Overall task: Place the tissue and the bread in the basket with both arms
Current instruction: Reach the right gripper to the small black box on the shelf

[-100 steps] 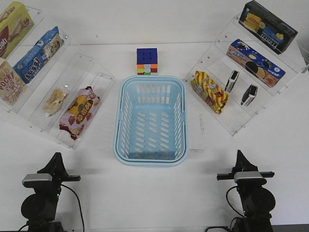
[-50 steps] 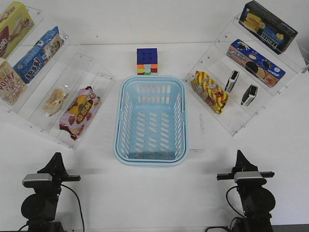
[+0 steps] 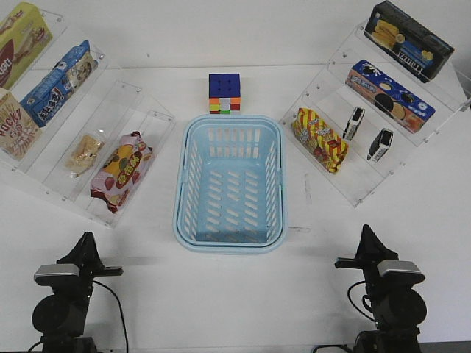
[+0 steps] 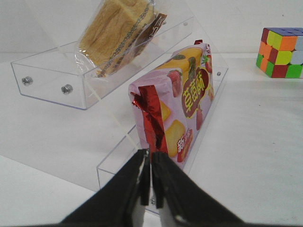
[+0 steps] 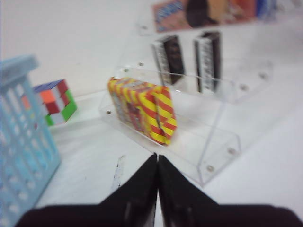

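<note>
The light blue basket (image 3: 229, 234) stands empty mid-table; its corner shows in the right wrist view (image 5: 19, 142). The bread (image 3: 84, 153) lies in clear wrap on the left clear shelf and also shows in the left wrist view (image 4: 118, 33). Two black tissue packets (image 3: 353, 123) (image 3: 380, 145) stand on edge on the right shelf; the right wrist view shows them too (image 5: 168, 59) (image 5: 208, 61). My left gripper (image 3: 87, 237) (image 4: 150, 153) is shut and empty, near the table's front left. My right gripper (image 3: 366, 230) (image 5: 157, 156) is shut and empty at front right.
A pink-red snack bag (image 4: 177, 109) lies on the left rack's lowest shelf. A red-and-yellow striped bag (image 5: 144, 111) lies on the right rack. A Rubik's cube (image 3: 224, 93) sits behind the basket. Cookie boxes (image 3: 390, 95) fill the upper shelves.
My right arm has shifted slightly to the right and toward the table's back. The left arm and the objects have not moved.
</note>
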